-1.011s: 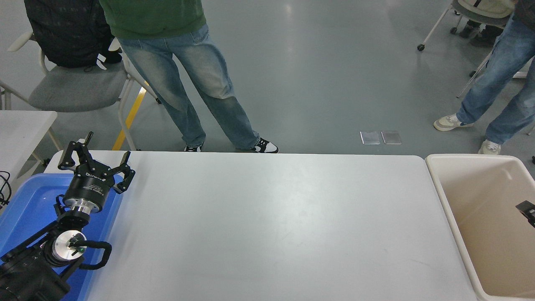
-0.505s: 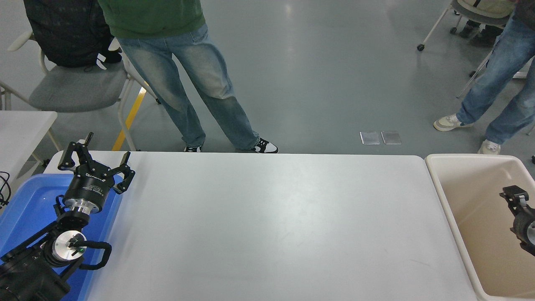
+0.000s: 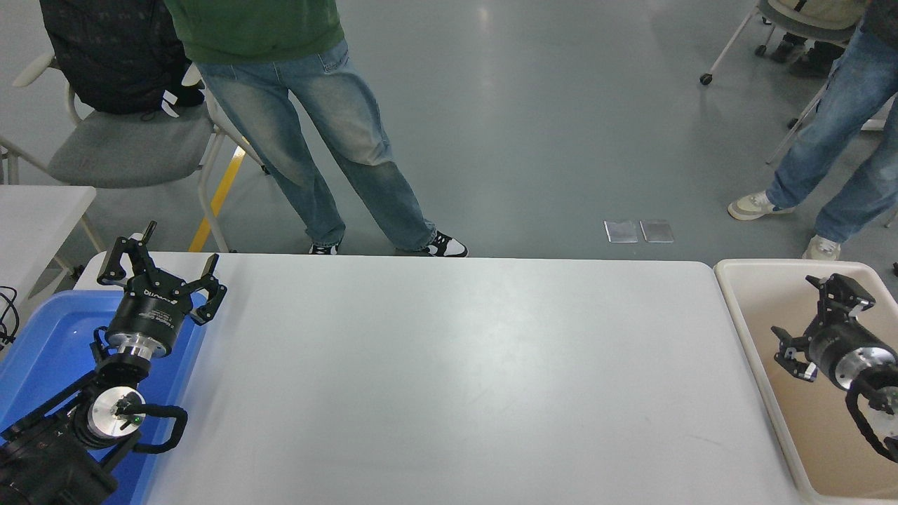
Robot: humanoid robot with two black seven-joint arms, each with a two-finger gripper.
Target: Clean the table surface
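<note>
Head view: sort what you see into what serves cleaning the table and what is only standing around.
Job:
- table surface, bare white top
- right gripper, open over the beige bin
- left gripper, open over the blue bin

Bystanders:
- grey chair with black backpack
- person in green top
- smaller white table

I see a lab or test room: smooth grey floor (image 3: 533, 105), rolling office chair (image 3: 119, 140), plastic bins (image 3: 736, 294) flanking my white table (image 3: 456, 379).
</note>
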